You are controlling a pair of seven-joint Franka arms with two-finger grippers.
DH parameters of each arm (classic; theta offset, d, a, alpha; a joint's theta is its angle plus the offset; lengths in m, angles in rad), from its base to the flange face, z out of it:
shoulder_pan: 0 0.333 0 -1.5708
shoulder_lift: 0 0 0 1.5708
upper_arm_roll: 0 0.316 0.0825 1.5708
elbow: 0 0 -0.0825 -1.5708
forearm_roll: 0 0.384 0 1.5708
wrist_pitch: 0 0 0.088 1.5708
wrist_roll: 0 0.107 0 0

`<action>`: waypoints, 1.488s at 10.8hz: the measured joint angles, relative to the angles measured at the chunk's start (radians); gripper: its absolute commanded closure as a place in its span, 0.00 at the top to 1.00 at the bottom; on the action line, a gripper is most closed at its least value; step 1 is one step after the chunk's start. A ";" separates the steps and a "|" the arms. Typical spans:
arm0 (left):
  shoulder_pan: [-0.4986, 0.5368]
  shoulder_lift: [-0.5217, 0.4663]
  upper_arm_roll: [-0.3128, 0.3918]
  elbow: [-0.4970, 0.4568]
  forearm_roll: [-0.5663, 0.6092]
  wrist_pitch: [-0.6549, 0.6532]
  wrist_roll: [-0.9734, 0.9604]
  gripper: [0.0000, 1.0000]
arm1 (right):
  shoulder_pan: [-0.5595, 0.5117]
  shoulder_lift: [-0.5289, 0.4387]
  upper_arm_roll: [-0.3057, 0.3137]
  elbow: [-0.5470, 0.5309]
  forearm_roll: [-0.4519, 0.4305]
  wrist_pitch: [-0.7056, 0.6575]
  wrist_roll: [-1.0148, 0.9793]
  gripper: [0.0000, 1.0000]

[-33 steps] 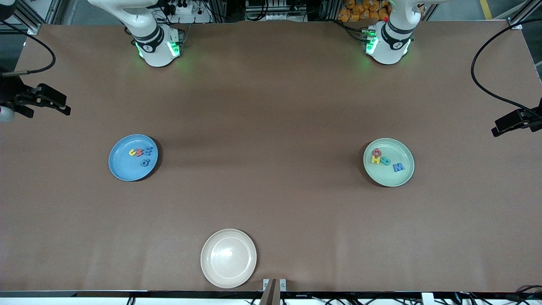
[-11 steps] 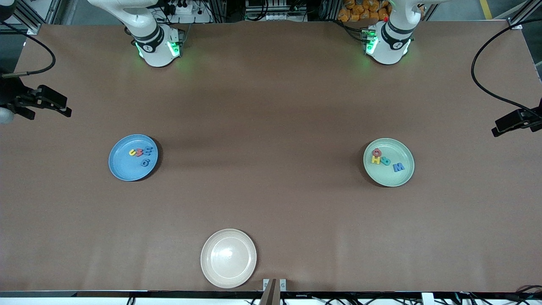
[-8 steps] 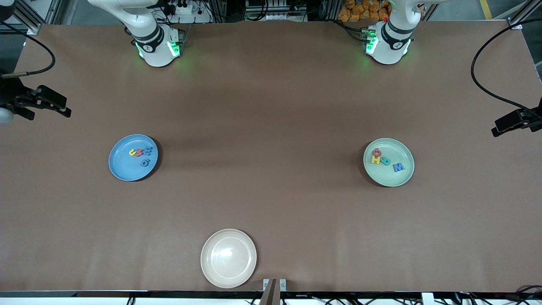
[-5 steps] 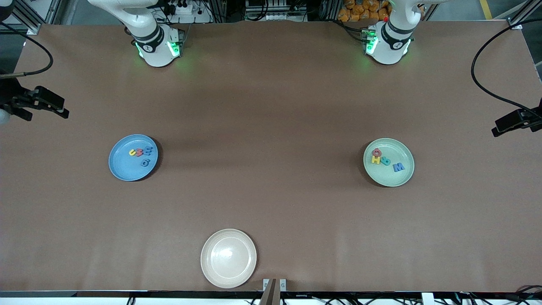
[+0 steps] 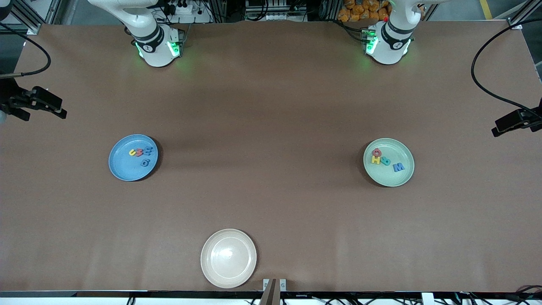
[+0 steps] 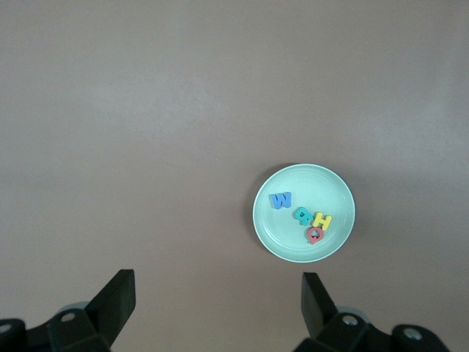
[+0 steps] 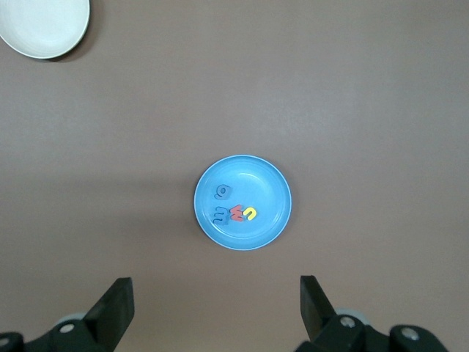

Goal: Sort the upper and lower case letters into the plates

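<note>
both arms wait raised at the surface's ends. left gripper (image 6: 218, 308) and right gripper (image 7: 216, 308) hold fingers wide, empty. four letters (image 5: 141, 154) lie in the blue plate (image 5: 123, 167), four more letters (image 5: 385, 160) in the green plate (image 5: 396, 178), across its middle.

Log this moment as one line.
blue plate: four letters | green plate: four letters | cream plate: empty | both arms waiting, fingers open

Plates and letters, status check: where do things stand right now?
Left gripper and right gripper open, empty, parked high. Four letters in blue plate, four in mint plate. Cream plate bare. No obstruction.
</note>
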 measured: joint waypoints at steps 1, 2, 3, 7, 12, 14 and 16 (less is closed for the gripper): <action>0.000 0.000 0.000 0.000 0.000 0.000 0.000 1.00 | 0.000 0.000 0.000 0.000 -0.004 0.000 0.000 1.00; 0.000 0.000 0.000 0.000 0.000 0.000 0.000 1.00 | 0.000 0.000 0.000 0.000 -0.005 0.000 0.000 1.00; -0.001 0.000 -0.001 0.000 0.000 0.000 0.000 1.00 | 0.000 0.000 0.000 0.000 -0.005 0.000 0.000 1.00; -0.001 0.003 -0.003 0.000 -0.002 0.000 0.000 1.00 | 0.000 0.000 0.000 0.000 -0.007 0.000 0.000 1.00; -0.005 0.013 -0.005 -0.007 -0.017 -0.002 0.121 1.00 | 0.000 0.001 0.000 0.000 -0.007 0.000 0.000 1.00; -0.009 0.014 -0.006 -0.007 -0.017 -0.002 0.122 1.00 | 0.000 0.001 0.001 0.000 -0.007 0.000 0.000 1.00; -0.011 0.014 -0.006 -0.007 -0.018 -0.002 0.122 1.00 | 0.000 0.001 0.001 0.000 -0.007 0.000 0.000 1.00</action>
